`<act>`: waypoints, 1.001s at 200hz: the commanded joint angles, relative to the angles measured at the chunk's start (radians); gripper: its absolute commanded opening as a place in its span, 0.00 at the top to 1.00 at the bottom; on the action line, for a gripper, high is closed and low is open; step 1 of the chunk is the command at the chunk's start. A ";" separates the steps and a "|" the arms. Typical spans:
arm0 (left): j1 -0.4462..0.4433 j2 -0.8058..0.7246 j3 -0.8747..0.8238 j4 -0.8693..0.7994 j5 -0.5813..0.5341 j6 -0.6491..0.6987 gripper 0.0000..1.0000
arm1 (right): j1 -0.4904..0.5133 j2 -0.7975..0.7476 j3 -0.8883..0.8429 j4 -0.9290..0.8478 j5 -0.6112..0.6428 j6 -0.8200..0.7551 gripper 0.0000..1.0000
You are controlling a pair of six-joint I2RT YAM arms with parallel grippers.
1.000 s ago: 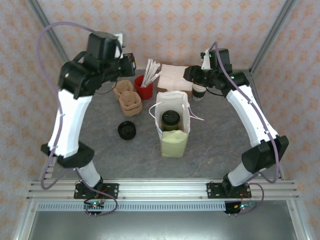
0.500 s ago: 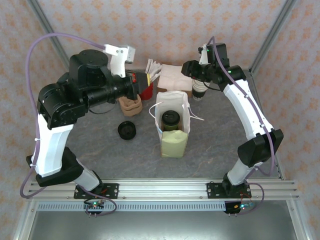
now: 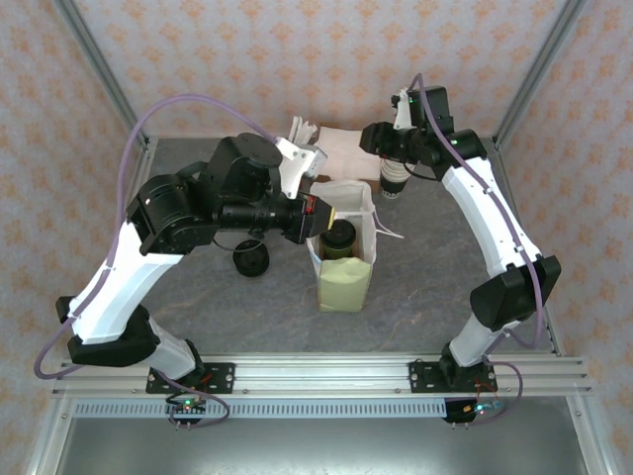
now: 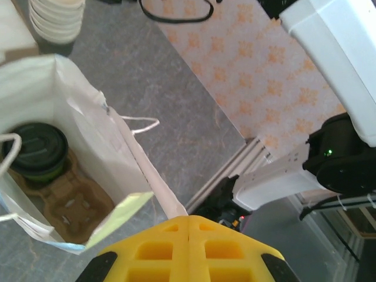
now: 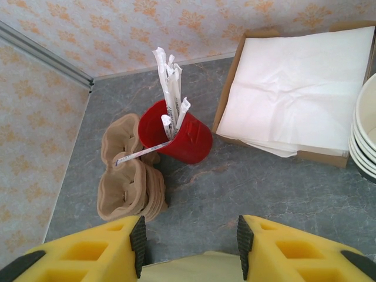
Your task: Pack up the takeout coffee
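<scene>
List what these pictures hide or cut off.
- Top view: the left arm hides the red cup and the carriers.
- Left wrist view: the bag wall and inner carrier hide most of the coffee below its lid.
- Right wrist view: the cream cups are cut off by the right edge.

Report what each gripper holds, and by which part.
Left gripper: shut, empty. Right gripper: jaws apart, a pale edge between them; hold cannot be told.

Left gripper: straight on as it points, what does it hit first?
Probably the paper bag: the shut left gripper points at its near rim, with the takeout coffee inside, off to one side. Depth is unclear.
</scene>
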 commanded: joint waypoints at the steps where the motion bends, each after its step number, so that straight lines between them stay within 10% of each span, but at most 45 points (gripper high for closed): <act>1: -0.015 -0.034 0.003 -0.086 0.072 -0.024 1.00 | -0.006 -0.019 0.017 0.012 0.013 -0.024 0.53; 77: -0.032 -0.030 0.014 -0.156 0.094 -0.029 0.99 | -0.006 -0.026 -0.002 0.014 0.015 -0.024 0.53; 128: -0.026 -0.034 0.055 -0.150 0.027 -0.010 0.46 | -0.006 -0.002 0.014 0.023 0.059 -0.007 0.55; 200: 0.183 -0.034 0.086 -0.010 -0.262 -0.011 0.37 | 0.005 0.233 0.348 -0.133 0.150 0.104 0.53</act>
